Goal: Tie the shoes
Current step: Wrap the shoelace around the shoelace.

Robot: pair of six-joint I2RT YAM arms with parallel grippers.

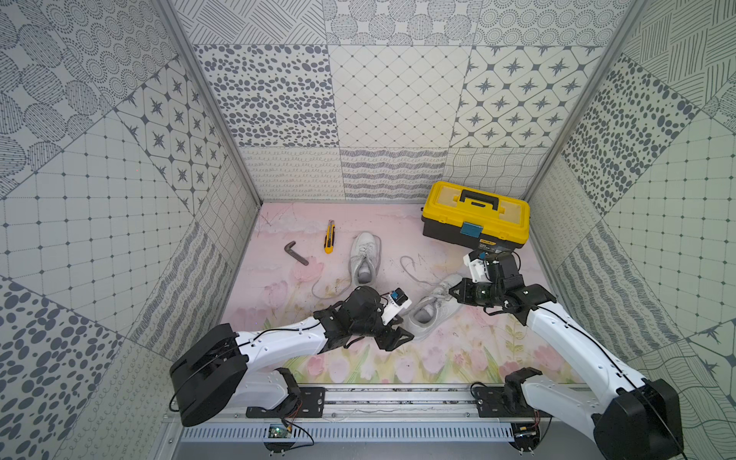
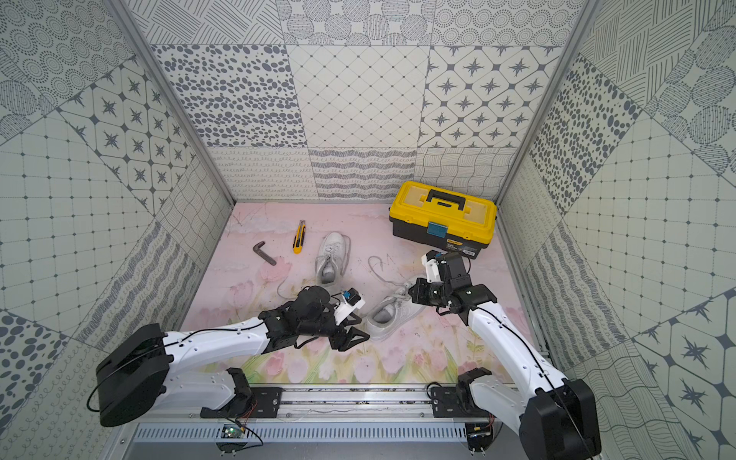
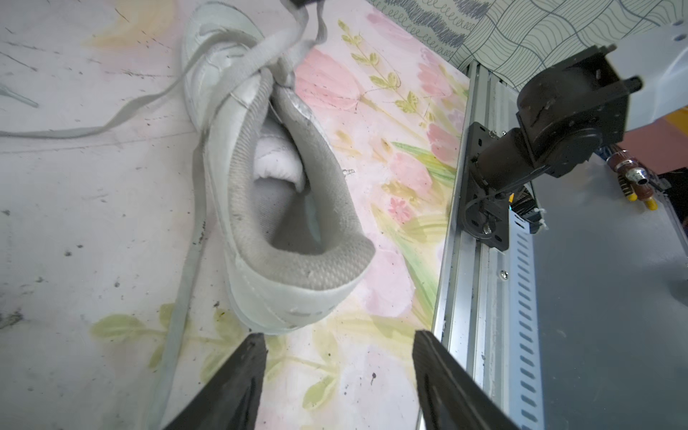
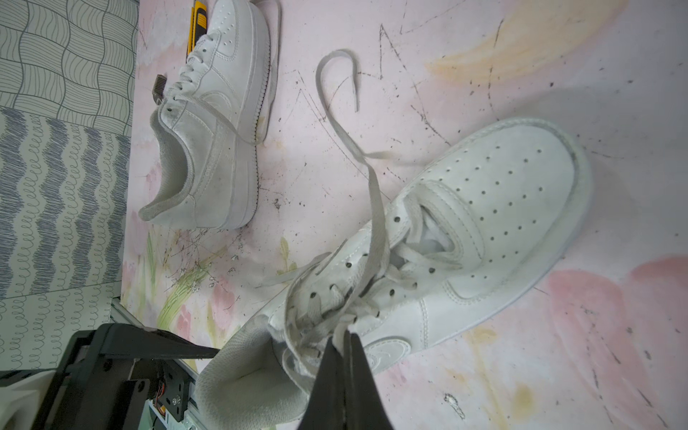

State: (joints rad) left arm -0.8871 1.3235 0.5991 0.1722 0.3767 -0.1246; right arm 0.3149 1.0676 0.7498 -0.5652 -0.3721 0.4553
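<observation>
Two white shoes lie on the floral mat. The far shoe (image 1: pixel 364 257) (image 2: pixel 332 255) (image 4: pixel 212 123) points toward the back wall, and its loose lace (image 1: pixel 320 290) trails forward. The near shoe (image 1: pixel 432 306) (image 2: pixel 392 312) (image 4: pixel 476 223) (image 3: pixel 283 223) lies slanted. My right gripper (image 4: pixel 344 335) (image 1: pixel 454 292) is shut on a lace at this shoe's upper eyelets; another lace end (image 4: pixel 335 74) curls away on the mat. My left gripper (image 3: pixel 338 342) (image 1: pixel 408 328) hangs open just behind the near shoe's heel, with nothing between its fingers.
A yellow and black toolbox (image 1: pixel 476 215) stands at the back right, close behind the right arm. A yellow utility knife (image 1: pixel 329 237) and a hex key (image 1: pixel 296 253) lie left of the far shoe. The metal rail (image 1: pixel 398 398) runs along the front edge.
</observation>
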